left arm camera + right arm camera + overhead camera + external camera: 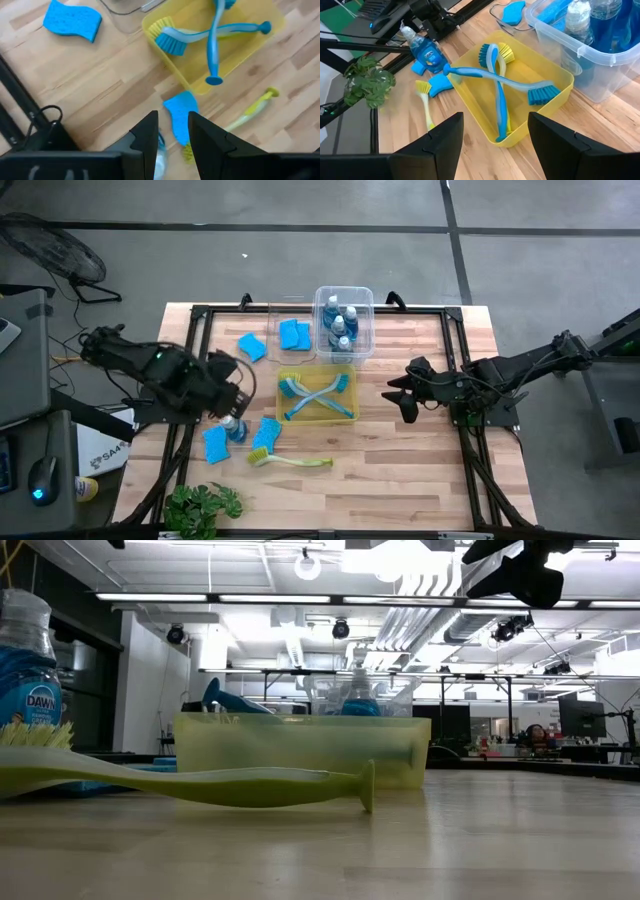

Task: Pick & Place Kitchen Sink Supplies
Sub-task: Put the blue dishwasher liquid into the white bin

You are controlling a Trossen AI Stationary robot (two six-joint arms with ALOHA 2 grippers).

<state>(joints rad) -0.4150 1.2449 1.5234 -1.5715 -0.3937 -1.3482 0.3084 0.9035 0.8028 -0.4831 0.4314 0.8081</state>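
A clear bottle of blue liquid stands upright on the wood table, its white cap free. My left gripper hovers open just above and beside it, touching nothing. Blue sponges lie flat next to the bottle, and another lies farther back. A yellow-green dish brush lies on its side near the front. Two blue brushes lie crossed in the yellow bin. My right gripper waits open, in the air to the right of that bin.
A clear bin holding several bottles stands behind the yellow bin, and a second clear bin with sponges is to its left. A green leafy plant sits at the front left. Bare wood lies front right.
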